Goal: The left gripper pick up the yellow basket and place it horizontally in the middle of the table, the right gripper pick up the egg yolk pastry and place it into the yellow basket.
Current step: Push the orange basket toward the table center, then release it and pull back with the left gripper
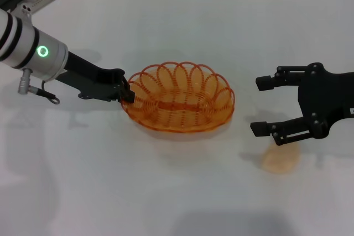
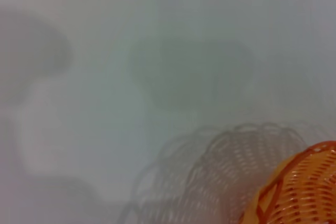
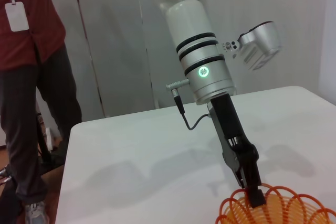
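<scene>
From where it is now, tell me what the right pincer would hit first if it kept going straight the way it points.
The right pincer, open, points toward the yellow basket, so the basket's near rim likely comes first, height permitting. The egg yolk pastry lies off that line.

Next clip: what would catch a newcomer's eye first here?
The yellow basket, bright orange wire, sits mid-table with the left tool clamped on its rim at the robot's left end. To its right, the right tool hangs wide open just above the egg yolk pastry, which lies pale on the white surface.
</scene>
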You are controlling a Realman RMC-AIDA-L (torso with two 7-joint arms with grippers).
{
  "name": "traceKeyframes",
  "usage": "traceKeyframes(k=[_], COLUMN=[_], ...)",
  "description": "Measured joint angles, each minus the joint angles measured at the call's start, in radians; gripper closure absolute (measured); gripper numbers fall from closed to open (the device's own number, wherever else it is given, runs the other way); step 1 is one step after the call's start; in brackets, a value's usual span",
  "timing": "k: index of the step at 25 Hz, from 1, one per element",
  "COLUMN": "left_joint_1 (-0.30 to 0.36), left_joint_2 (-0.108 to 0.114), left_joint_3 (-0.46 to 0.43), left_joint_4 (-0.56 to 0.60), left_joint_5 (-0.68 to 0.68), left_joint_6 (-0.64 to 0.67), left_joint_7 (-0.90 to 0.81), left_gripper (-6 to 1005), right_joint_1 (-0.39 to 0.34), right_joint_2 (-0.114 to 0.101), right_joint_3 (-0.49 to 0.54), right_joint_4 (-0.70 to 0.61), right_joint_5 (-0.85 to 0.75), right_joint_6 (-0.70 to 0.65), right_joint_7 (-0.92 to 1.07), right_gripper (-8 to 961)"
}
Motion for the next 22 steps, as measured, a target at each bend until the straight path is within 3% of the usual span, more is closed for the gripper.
traceKeyframes(k=[17, 22], left_joint_1=[0.005, 0.003], left_joint_2=[-0.002, 0.002], left_joint_3=[-0.003, -0.009], left_joint_4=[0.000, 0.008], left_joint_5=[-0.007, -0.012], left_joint_6=[0.017, 0.023], left_joint_7=[-0.002, -0.002], left_gripper=[818, 639], right_joint_1=[0.000, -0.001], right_joint_2=[0.000, 0.000], right_joint_3=[0.000, 0.008], right_joint_4=[0.002, 0.001], right_joint_5=[0.000, 0.000], right_joint_6=[0.003, 0.002], right_joint_7=[0.000, 0.000], right_gripper=[102, 103])
